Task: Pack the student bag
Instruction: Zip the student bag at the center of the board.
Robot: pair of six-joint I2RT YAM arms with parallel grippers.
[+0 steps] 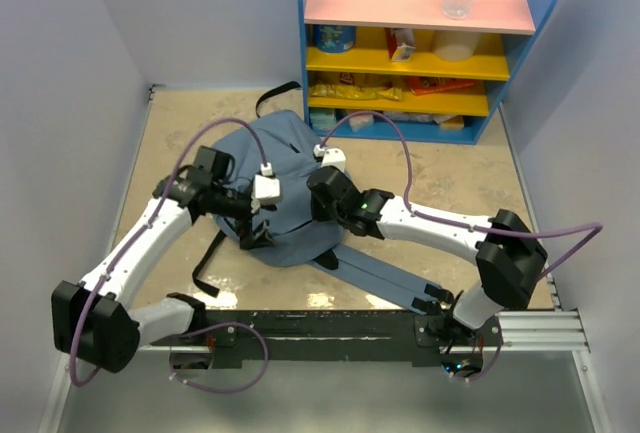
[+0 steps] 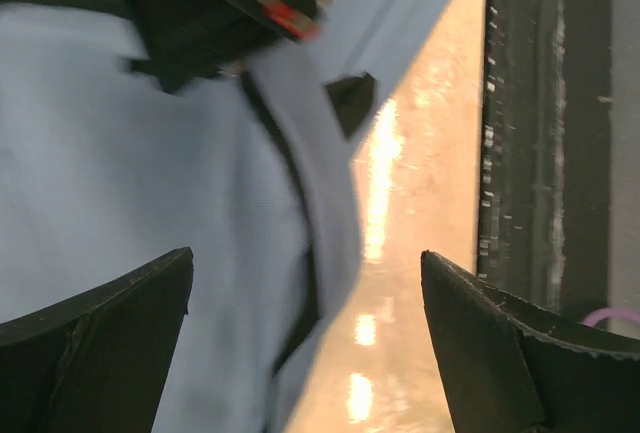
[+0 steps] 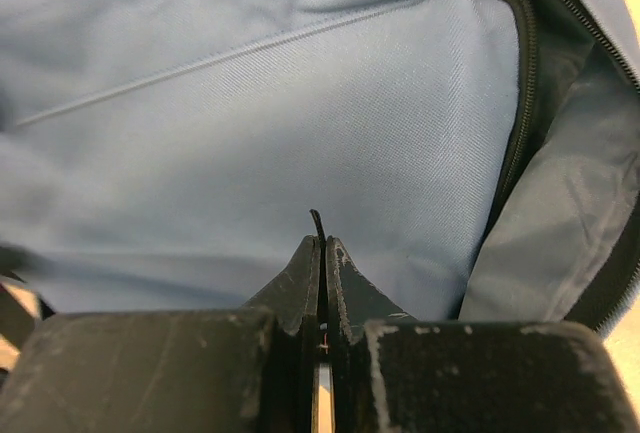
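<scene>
The grey-blue student bag (image 1: 288,153) lies flat in the middle of the tan table, its padded shoulder straps (image 1: 385,278) trailing toward the front right. My left gripper (image 1: 252,211) hovers at the bag's left side with its jaws wide apart; in the left wrist view the left gripper (image 2: 306,253) spans the bag (image 2: 130,203) edge and bare table, holding nothing. My right gripper (image 1: 325,193) is above the bag's right side. In the right wrist view the right gripper (image 3: 322,240) is shut, a thin black tab (image 3: 316,217) poking out between its tips. An open zipper (image 3: 520,103) runs at right.
A blue shelf unit (image 1: 304,73) with pink and yellow boards holds bottles and packets at the back. A black mounting rail (image 1: 330,323) runs along the front edge. Thin black webbing straps (image 1: 205,273) trail off the bag's left side. Pale walls close in on both sides.
</scene>
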